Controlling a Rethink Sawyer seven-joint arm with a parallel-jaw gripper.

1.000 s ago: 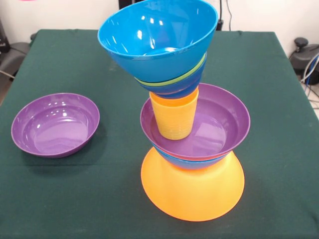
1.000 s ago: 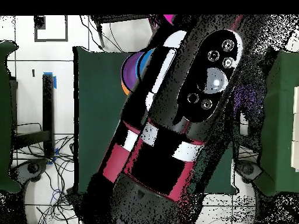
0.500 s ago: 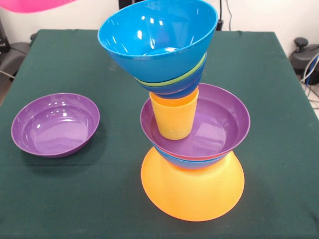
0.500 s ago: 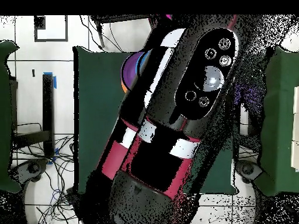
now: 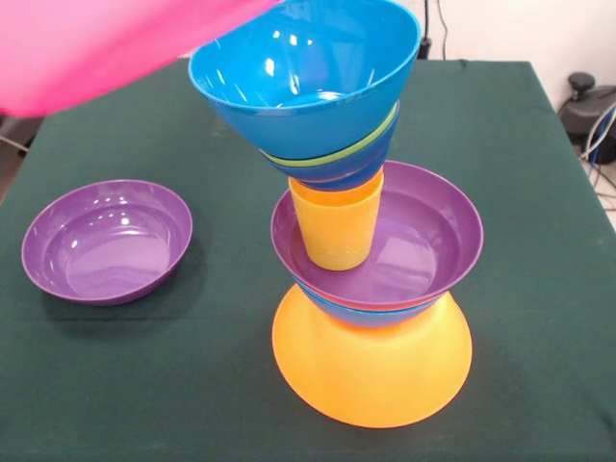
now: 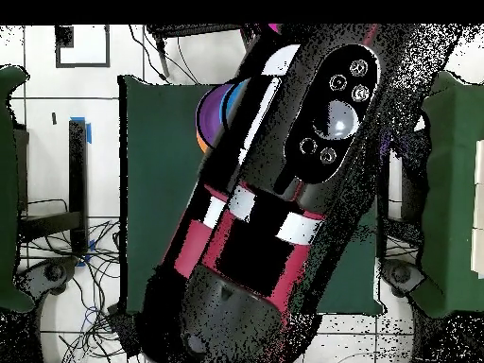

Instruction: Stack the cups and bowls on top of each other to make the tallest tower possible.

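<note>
A: Tower (image 5: 361, 241) position?
B: Right of centre on the dark green tablecloth (image 5: 539, 192). Base is the wide glossy yellow-orange plastic bowl (image 5: 372, 371), upside down. On it a bright blue bowl, only its rim (image 5: 371, 315) showing, with a shallow purple plastic bowl (image 5: 423, 236) nested in it, upright.
A: Above that?
B: Orange ribbed plastic cup (image 5: 335, 229) standing in the purple bowl, left of its middle. On the cup a dark blue bowl (image 5: 337, 171), a thin green bowl rim (image 5: 332, 157), then the big bright blue plastic bowl (image 5: 303, 63) on top. Top group tilts, opening facing the camera.
A: Loose items?
B: Second shallow purple bowl (image 5: 106, 241), upright on the cloth, well apart to the left of the tower.
A: Pink thing?
B: Large glossy pink plastic bowl (image 5: 87, 43) in the air at top left, cut off by the edge, its edge overlapping the top blue bowl's rim.
A: Jaws?
B: Closed. The overhead view is filled by the red and black arm (image 6: 284, 189); the front view shows no gripper.
</note>
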